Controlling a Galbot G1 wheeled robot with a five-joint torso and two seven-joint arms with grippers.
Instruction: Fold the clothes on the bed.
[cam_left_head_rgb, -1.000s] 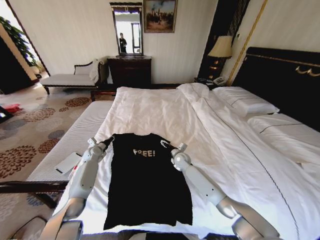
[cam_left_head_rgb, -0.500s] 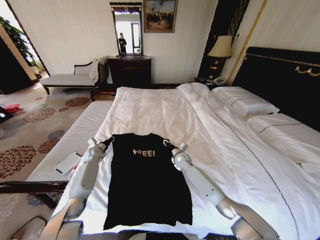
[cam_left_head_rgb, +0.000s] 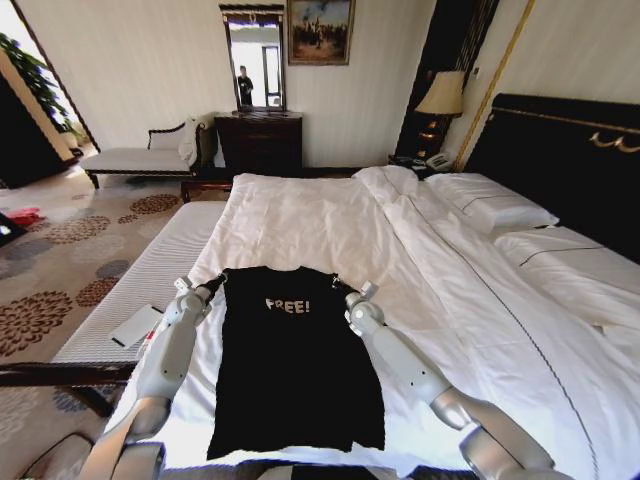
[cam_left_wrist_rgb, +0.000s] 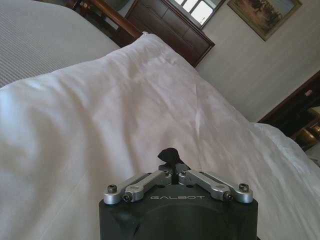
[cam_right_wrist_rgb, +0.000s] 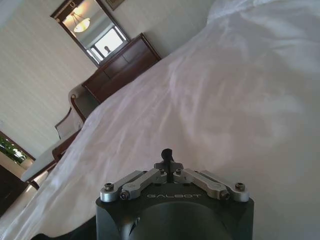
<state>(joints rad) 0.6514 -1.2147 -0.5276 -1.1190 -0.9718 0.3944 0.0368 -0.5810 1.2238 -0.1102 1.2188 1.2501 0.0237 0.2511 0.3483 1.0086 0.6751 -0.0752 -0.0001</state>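
White capitals reading "FREE!" run across the chest of the black short-sleeved cotton T-shirt (cam_left_head_rgb: 293, 355), upright as seen from the head camera. The silver word "GALBOT" is printed on the black housing of each wrist, just beneath the metal finger linkages in both wrist views.

The shirt lies flat and face up on the wide bed with its white duvet and dark wooden frame (cam_left_head_rgb: 330, 220), near the bed's foot edge closest to the robot and toward its left side. Its long axis runs away from the robot, with the collar at the far end pointing toward the dark dresser and mirror (cam_left_head_rgb: 258, 105) against the wall, and the hem at the near end. The white pillows (cam_left_head_rgb: 495, 205) and tall dark headboard (cam_left_head_rgb: 575, 160) are off to the robot's right.

The left hand (cam_left_head_rgb: 213, 284) sits at the shirt's left shoulder corner, its fingers drawn together on a small tuft of black fabric that pokes up between the fingertips in the left wrist view (cam_left_wrist_rgb: 170, 156). The right hand (cam_left_head_rgb: 345, 287) sits at the opposite shoulder corner, likewise pinched shut on a black tuft (cam_right_wrist_rgb: 166, 154). Both arms reach forward along either side of the shirt body.
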